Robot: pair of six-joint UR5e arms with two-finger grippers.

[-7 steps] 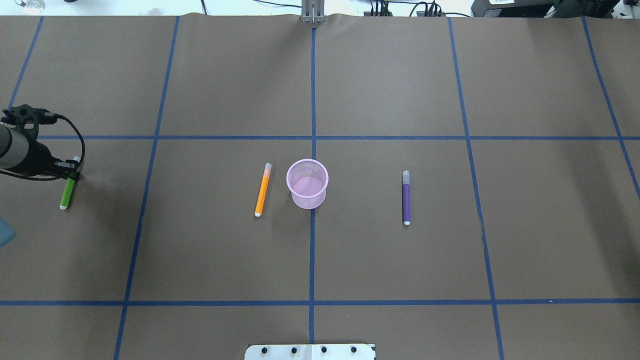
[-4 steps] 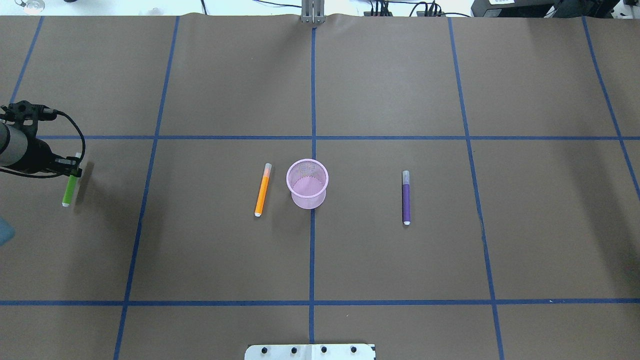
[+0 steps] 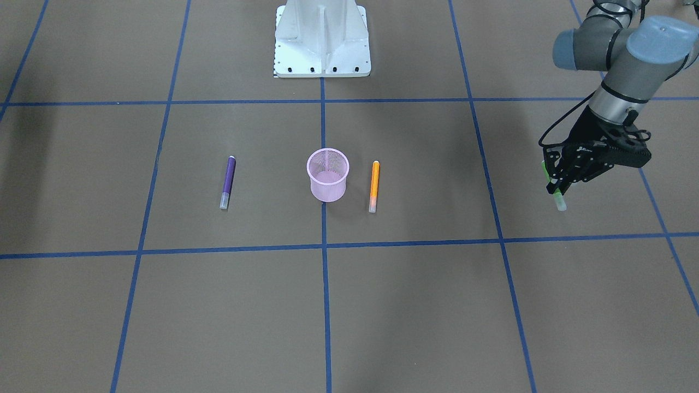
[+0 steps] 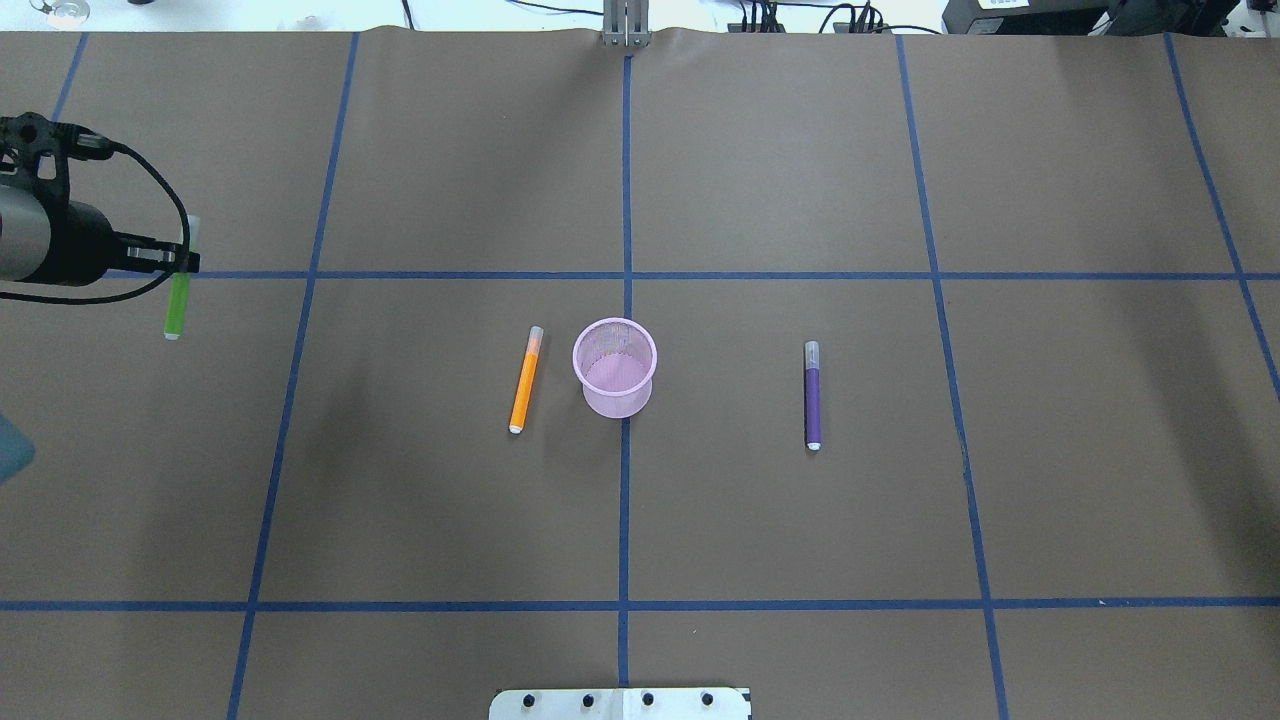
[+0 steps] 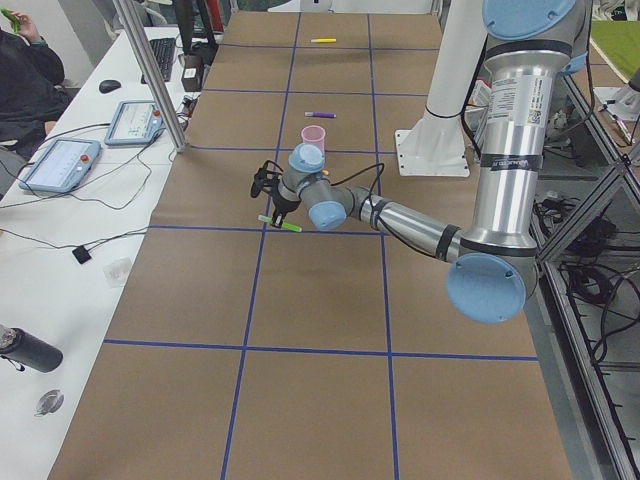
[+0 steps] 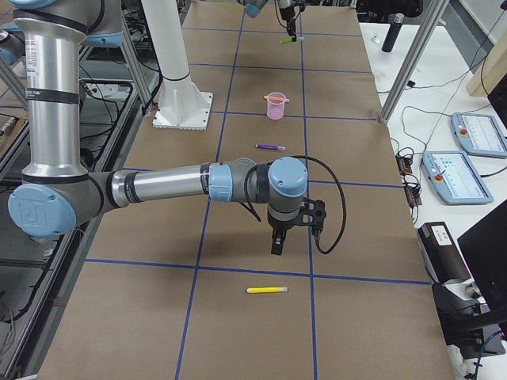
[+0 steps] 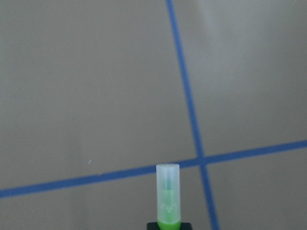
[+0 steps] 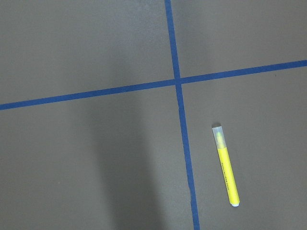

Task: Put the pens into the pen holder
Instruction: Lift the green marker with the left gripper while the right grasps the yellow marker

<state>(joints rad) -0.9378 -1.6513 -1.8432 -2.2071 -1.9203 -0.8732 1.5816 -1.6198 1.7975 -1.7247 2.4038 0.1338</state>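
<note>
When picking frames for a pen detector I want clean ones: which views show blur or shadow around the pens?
Left wrist view: the green pen sits close at the bottom edge, its cap fairly sharp. Right wrist view: a broad shadow darkens the table left of the yellow pen, which is itself sharp and evenly lit. Front-facing view: orange pen and purple pen are crisp, with no glare.

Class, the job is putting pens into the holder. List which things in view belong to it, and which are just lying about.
Belong: green pen in the left gripper, orange pen, purple pen, yellow pen, pink pen holder.

Lying about: teach pendant, computer mouse, black bottle, all on the side bench.
</note>
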